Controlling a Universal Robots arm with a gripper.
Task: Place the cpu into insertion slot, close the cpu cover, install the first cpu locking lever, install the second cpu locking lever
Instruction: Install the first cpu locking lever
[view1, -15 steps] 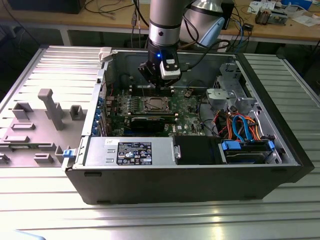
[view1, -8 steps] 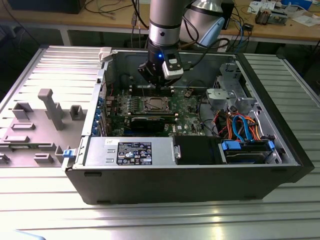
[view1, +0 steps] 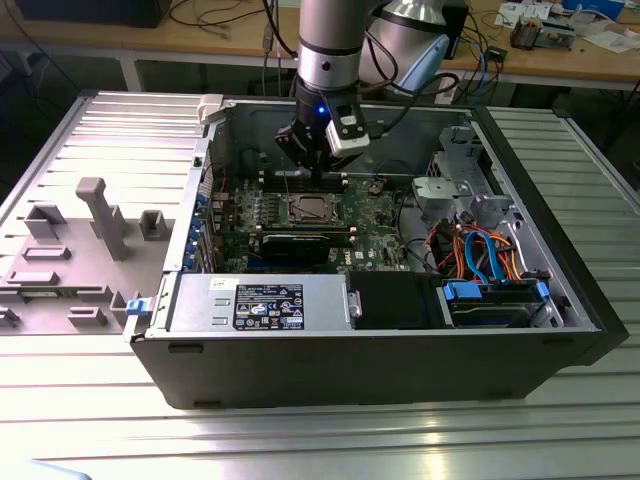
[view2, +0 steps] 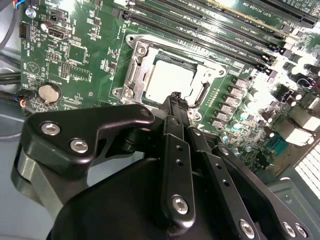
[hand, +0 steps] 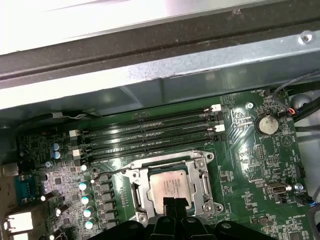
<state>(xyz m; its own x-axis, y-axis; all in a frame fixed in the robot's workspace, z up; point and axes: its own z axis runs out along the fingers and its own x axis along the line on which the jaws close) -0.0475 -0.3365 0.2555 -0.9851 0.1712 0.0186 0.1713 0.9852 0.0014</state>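
Note:
The cpu (view1: 310, 209) (view2: 167, 80) (hand: 169, 185), a silver square chip, lies in the insertion slot (view1: 290, 208) on the green motherboard inside the open computer case. The cpu cover (view2: 134, 70) (hand: 165, 163), a silver frame plate, lies flat around the chip, which shows through its window. A thin wire lever (hand: 117, 170) runs along the socket's edge; I cannot tell whether it is latched. My gripper (view1: 318, 174) (view2: 175, 97) (hand: 175, 202) hangs just above the socket's edge. Its black fingers are pressed together with nothing between them.
Long memory slots (hand: 150, 132) (view2: 200, 30) lie beside the socket. A coin battery (hand: 265, 124) sits near it. A black expansion card (view1: 300, 245), the power supply (view1: 260, 305) and a drive cage with coloured cables (view1: 480, 250) crowd the case. Grey fixtures (view1: 100, 215) stand at the exterior view's left.

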